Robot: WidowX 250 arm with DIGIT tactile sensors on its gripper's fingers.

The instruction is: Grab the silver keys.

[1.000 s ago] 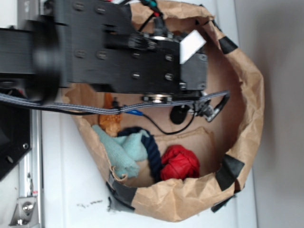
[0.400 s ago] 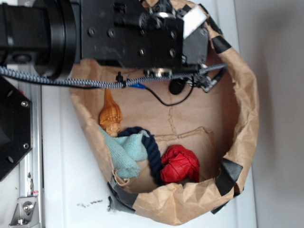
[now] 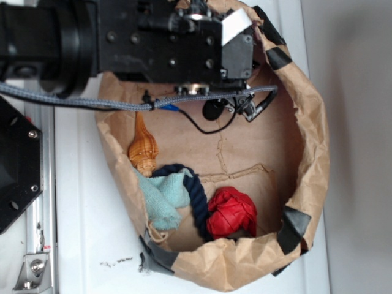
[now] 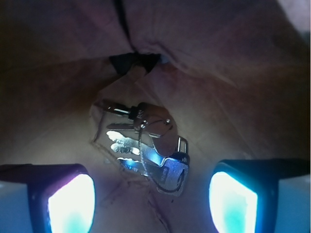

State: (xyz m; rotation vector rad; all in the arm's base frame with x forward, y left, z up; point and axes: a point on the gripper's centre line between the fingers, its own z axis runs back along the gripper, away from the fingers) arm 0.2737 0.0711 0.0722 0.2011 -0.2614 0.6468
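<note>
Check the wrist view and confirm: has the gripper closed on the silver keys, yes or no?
No. The silver keys lie on the brown paper between and beyond the two spread fingers of the gripper, untouched.

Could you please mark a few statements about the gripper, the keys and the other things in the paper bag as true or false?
1. The gripper is open, with nothing between its fingers. True.
2. The silver keys are already lifted off the bag's floor. False: in the wrist view they lie on the brown paper, between and just ahead of the two fingers.
3. The red ball sits at the opposite side of the paper bag from the arm. True.
4. The teal cloth lies directly under the gripper. False: it is beside the dark blue rope, near the ball.
5. The orange ribbed object is held by the gripper. False: it lies free by the bag's wall.
</note>
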